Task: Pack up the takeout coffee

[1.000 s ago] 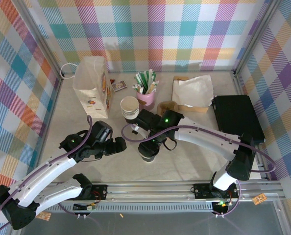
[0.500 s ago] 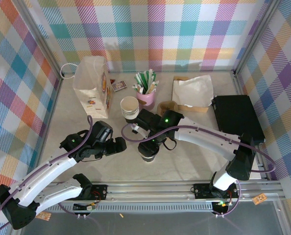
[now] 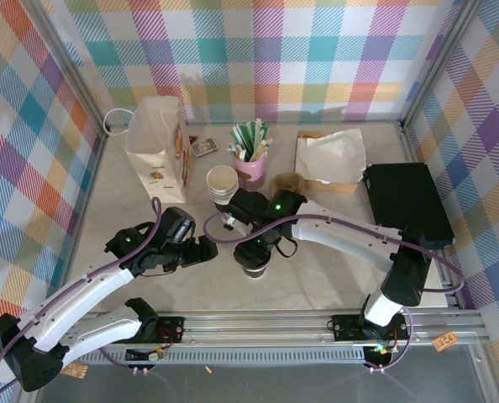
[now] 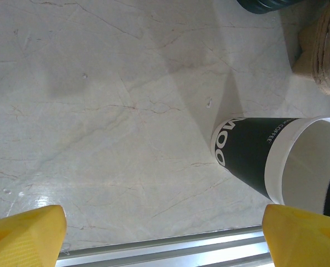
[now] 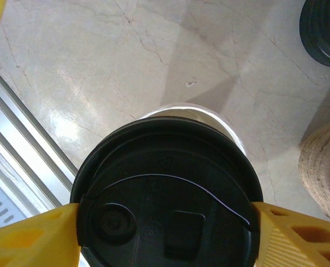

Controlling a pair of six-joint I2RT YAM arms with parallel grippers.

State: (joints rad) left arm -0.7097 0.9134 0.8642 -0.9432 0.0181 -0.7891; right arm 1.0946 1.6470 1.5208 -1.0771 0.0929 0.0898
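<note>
The right hand [image 5: 166,231] is clenched on the round black plastic lid [image 5: 165,183], holding it over the mouth of the white-rimmed black paper cup [image 4: 254,158]; the cup stands upright near the front edge of the pale stone bench [image 3: 325,273]; the left hand [image 3: 204,250] is released, empty, just beside the cup.

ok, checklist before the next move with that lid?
1. Lid gripped by right end effector: ok, pinched on both sides.
2. Lid seated on cup: not ok, left wrist view shows the mouth mostly uncovered.
3. Lid centred over cup: cannot tell; white rim peeks past its far edge.
4. Cup upright: ok.
5. Left end effector open, off the cup: ok.
6. Bag open for packing: cannot tell.
</note>
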